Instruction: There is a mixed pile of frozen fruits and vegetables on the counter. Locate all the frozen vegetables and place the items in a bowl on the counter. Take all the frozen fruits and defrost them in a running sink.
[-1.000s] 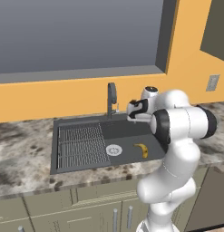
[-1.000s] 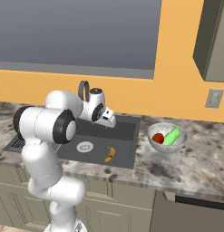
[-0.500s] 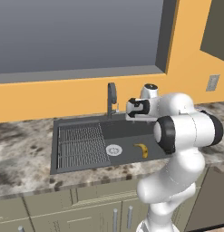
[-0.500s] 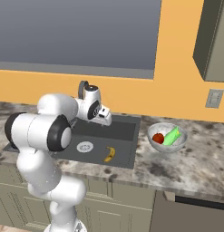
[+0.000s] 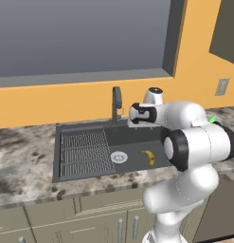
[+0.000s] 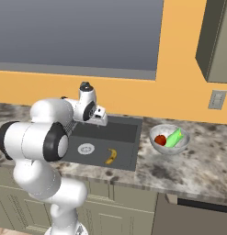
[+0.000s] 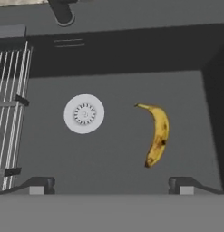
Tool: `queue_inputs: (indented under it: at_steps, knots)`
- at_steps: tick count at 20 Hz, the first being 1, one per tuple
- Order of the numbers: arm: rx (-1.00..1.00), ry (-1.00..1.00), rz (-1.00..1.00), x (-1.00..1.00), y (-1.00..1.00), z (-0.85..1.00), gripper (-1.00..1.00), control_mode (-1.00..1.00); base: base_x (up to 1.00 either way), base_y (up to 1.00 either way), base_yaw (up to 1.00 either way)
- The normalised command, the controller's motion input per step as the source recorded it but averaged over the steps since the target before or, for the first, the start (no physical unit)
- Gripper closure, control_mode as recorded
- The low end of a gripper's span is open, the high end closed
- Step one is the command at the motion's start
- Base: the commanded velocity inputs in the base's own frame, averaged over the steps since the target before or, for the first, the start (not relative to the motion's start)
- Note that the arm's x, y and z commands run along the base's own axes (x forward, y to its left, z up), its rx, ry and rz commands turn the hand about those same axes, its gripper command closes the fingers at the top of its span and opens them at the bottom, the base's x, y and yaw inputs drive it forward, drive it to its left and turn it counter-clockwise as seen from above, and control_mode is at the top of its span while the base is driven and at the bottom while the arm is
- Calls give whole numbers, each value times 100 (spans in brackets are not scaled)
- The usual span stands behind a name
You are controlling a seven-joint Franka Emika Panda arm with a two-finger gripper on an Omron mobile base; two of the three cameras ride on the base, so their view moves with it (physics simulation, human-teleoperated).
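My claw (image 7: 111, 185) hangs over the sink (image 5: 137, 135), its fingers spread wide apart and empty. Straight below, the banana (image 7: 156, 134) lies on the basin floor beside the drain (image 7: 84, 113), so one fruit is delivered. Off on the counter (image 6: 197, 167), the bowl (image 6: 157, 143) holds the tomato (image 6: 160, 140) and cucumber (image 6: 174, 137). I judge the brown fruit and running the faucet (image 5: 117, 100) remain.

Place: a home kitchen, rendered.
Counter: speckled granite counter (image 6: 197, 170) over beige cabinets (image 5: 90, 220).
Sink: dark sink (image 5: 132, 137) with drain rack (image 5: 83, 152) and arched faucet (image 5: 117, 102).
Walls: orange, big window (image 5: 80, 38), wall outlet (image 6: 218, 99).
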Motion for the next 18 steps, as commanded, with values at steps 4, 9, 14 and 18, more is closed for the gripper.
queue_inputs:
  at_steps: [4,9,14,18]
  knots:
    - [0,0,23,0,34,2,-100,-100,0,0,0]
    - [0,1,30,0,45,0,-100,-100,0,0,0]
    - [0,1,33,0,51,0,-100,-100,0,0,0]
    - [0,2,33,0,54,-1,-100,-100,0,0,0]
